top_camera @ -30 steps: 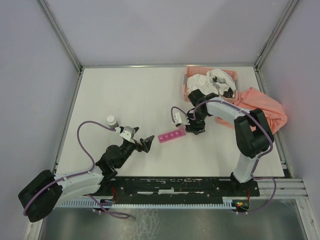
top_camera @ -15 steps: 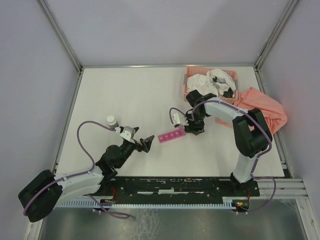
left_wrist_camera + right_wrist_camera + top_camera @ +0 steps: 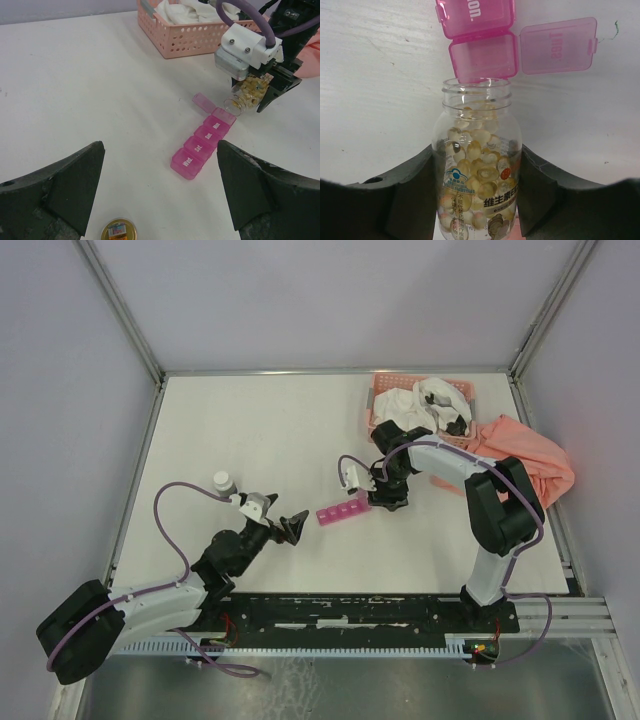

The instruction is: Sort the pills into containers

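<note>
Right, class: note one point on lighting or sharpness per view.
Top external: even light on the white table; the slim magenta-pink plastic pill-organizer strip shows tiny. Left wrist: its day labels read sharply. Right wrist: crisp label on the clear plastic capsule bottle.

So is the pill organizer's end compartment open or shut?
Open. Its lid lies flipped out beside the end compartment, right at the bottle's mouth.

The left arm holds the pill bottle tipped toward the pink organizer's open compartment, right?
No, the right gripper holds the pill bottle tipped toward the pink organizer's open compartment, as the right wrist view shows; the left gripper is empty.
</note>
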Tool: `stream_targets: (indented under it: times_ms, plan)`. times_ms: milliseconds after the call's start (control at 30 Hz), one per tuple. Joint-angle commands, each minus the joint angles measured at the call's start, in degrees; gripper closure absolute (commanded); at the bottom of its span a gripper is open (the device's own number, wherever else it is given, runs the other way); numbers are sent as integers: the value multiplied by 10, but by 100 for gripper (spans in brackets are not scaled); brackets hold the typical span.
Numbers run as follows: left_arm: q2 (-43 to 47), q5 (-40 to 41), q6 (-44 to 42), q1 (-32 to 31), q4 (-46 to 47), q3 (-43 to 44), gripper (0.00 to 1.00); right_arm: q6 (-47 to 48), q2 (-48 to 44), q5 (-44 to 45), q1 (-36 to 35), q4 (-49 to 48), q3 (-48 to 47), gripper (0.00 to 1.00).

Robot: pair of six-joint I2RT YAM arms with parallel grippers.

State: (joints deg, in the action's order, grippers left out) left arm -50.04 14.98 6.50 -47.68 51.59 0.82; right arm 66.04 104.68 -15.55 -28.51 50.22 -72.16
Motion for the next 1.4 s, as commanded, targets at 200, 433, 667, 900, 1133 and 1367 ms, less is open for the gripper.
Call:
stream_targets:
  times_ms: [200,433,667,900,1133,1367]
  plan:
    - [7,10,-22,2,41,10,0,-29,-37,37,-7,-46,15,88]
    - [4,10,-22,1,39,13,0,-18,-34,27,-8,-9,1,88]
    - [4,9,-22,1,39,13,0,-26,-27,27,-7,-23,2,88]
    - [3,9,-22,1,39,14,0,-30,-55,17,-7,-41,14,88]
    - [3,8,-23,1,38,14,0,-29,-52,22,-7,-47,25,87]
    - [3,8,-24,2,39,14,0,-44,-47,25,1,-52,15,88]
